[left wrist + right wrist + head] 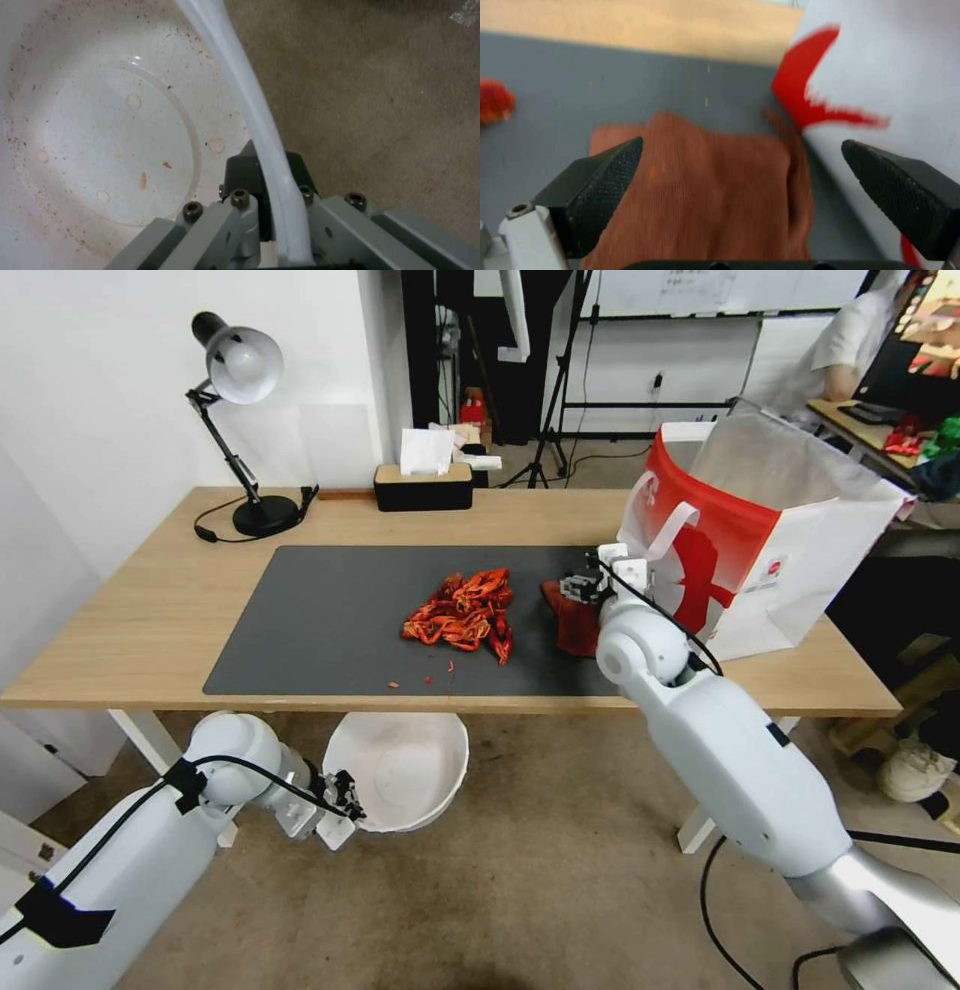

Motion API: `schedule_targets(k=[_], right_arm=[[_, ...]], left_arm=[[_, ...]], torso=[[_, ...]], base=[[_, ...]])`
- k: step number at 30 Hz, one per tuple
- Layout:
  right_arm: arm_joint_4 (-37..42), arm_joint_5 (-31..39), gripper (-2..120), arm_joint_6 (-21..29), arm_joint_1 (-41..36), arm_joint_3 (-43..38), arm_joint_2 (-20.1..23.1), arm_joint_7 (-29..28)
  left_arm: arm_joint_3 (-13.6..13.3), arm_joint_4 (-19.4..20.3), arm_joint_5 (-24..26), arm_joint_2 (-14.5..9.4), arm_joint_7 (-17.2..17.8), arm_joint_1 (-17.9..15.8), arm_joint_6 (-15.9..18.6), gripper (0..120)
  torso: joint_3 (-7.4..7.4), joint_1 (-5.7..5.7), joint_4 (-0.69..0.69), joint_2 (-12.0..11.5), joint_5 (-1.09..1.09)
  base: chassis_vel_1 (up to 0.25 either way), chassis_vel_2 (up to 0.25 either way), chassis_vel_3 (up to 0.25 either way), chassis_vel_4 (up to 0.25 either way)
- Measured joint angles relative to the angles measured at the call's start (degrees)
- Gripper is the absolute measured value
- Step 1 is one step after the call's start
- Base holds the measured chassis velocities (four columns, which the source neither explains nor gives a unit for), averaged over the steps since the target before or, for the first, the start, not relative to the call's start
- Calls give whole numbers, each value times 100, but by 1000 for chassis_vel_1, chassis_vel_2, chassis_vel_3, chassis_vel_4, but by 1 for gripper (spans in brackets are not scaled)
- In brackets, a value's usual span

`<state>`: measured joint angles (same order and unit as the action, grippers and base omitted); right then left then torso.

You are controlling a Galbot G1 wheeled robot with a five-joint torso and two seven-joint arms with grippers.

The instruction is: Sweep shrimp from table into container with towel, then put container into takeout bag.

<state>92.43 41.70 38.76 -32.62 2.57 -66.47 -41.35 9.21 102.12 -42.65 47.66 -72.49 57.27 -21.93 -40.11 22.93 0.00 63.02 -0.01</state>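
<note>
Two grippers: both in frame
Left gripper (345,798): lower left, fingers clamped on container (400,770) rim
Right gripper (740,198): centre-right, fingers spread wide above towel (705,195)
Shrimp (462,612): centre, heaped on table (150,600)

The shrimp (462,615) lie mid-mat on the table (130,620). The towel (575,620) lies just right of them, under the right claw (583,588). The takeout bag (760,540) stands farther right. Below the table's near edge, the left claw (345,798) holds the container (400,770).
</note>
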Motion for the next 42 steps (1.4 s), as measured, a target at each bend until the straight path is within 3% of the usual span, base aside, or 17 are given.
schedule_targets(k=[14, 22, 27, 34, 37, 42], right_arm=[[294, 335, 97, 59, -531, -130, 6, -115], [399, 520, 76, -48, -666, -160, 36, -81], [411, 586, 52, -94, -646, -122, 145, 64], [473, 758, 32, -128, -640, -114, 197, 134], [508, 683, 17, -301, -643, -131, 256, 470], [534, 233, 8, -533, -631, -195, 357, 1017]], left_arm=[[-26, -67, 41, -17, 95, -10, -38, 0], [-81, -93, 49, -3, 187, -11, -35, 0], [-93, -87, 55, -38, 246, -8, -35, 0], [-87, -82, 57, -34, 324, 26, -41, 0], [-74, -54, 57, -34, 371, 55, -53, 0], [-57, -49, 57, -31, 402, 79, -68, 0]], torso=[[1, -2, 0, 1, 0], [1, -2, 1, 2, 0], [1, -2, 1, 2, 1], [0, -1, 0, 1, 1], [-1, -1, -1, 1, 2], [-1, -1, -1, 1, 2]], base=[[0, 0, 0, 0], [0, 0, 0, 0], [0, 0, 0, 0], [0, 0, 0, 0], [0, 0, 0, 0], [0, 0, 0, 0]])
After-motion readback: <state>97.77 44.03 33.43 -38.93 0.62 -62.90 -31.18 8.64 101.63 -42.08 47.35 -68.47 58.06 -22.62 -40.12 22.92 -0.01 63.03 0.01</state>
